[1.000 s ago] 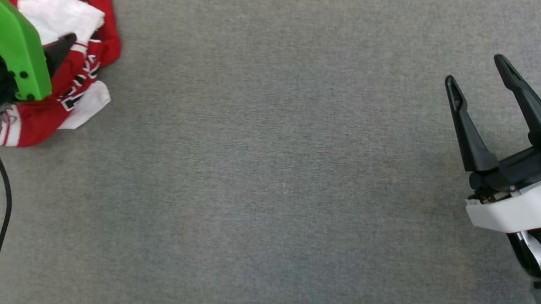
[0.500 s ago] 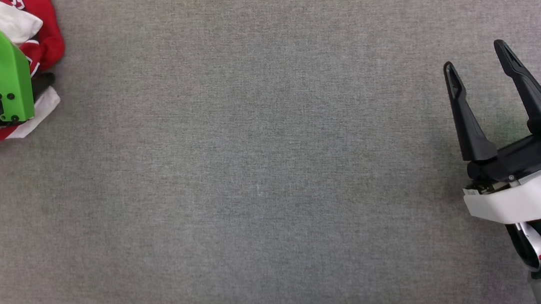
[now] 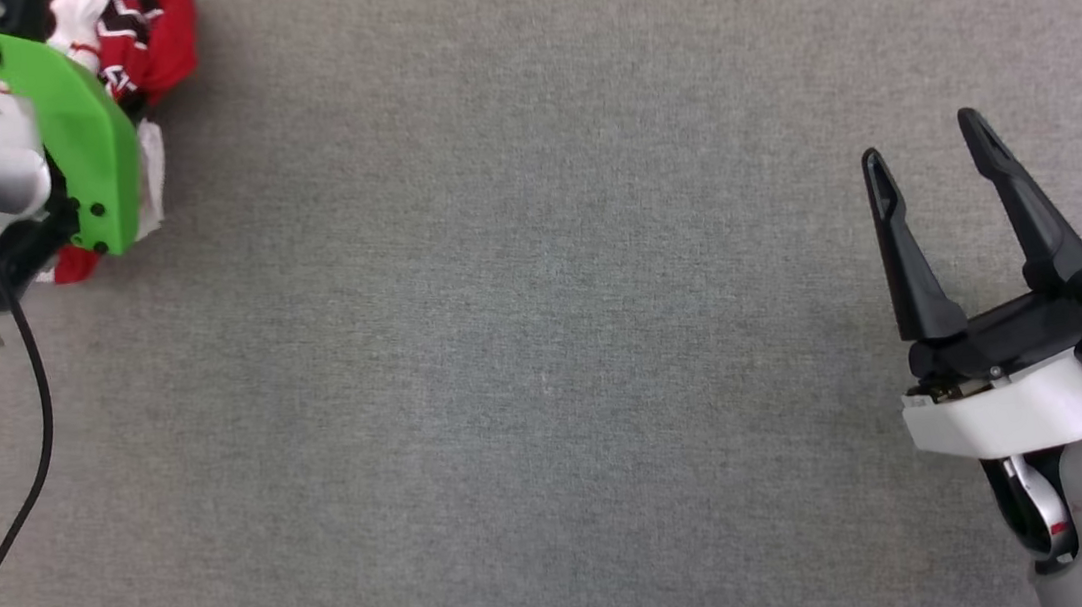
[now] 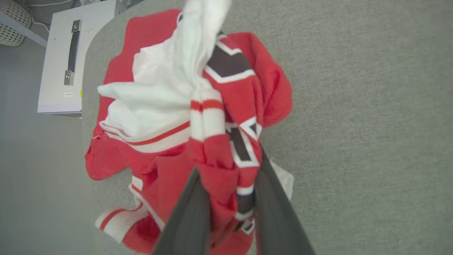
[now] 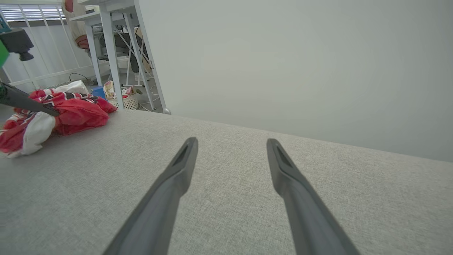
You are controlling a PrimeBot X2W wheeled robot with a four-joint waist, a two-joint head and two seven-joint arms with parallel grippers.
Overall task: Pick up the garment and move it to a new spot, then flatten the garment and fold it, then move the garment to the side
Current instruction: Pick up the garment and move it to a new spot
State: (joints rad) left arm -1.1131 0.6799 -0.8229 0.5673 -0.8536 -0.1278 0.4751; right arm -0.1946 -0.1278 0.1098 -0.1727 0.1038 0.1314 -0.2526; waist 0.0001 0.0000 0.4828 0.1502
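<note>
1. The shirt (image 3: 155,27) is a bunched-up heap at the far left corner of the grey table (image 3: 545,343), seen from the head.
2. It is red with white parts, and the red and white stripes and the black shapes with white edges are all crumpled.
3. A green cover (image 3: 77,141) on the left arm hides part of the shirt in the head view.
4. In the left wrist view, the left gripper (image 4: 230,166) pinches a fold of the shirt (image 4: 159,106) between its two dark fingers (image 4: 191,212).
5. Red cloth fills the gap between those fingers, so this gripper is grasping the shirt.
6. The rest of the shirt spreads out under it on the table (image 4: 354,106), close to the table's edge.
7. Past that edge stands a white cabinet (image 4: 58,71) with a dark handle.
8. A black cable (image 3: 33,397) hangs down by the left arm.
9. The right gripper (image 3: 922,139) is at the right side of the table, well apart from the shirt.
10. Its fingers are spread wide with nothing between them.
11. In the right wrist view, the right gripper (image 5: 231,141) hangs over bare table (image 5: 318,177), and the shirt (image 5: 78,113) lies far off to the left.
12. Behind the shirt there are white table legs (image 5: 109,53) and a small basket (image 5: 127,101) on the floor.
</note>
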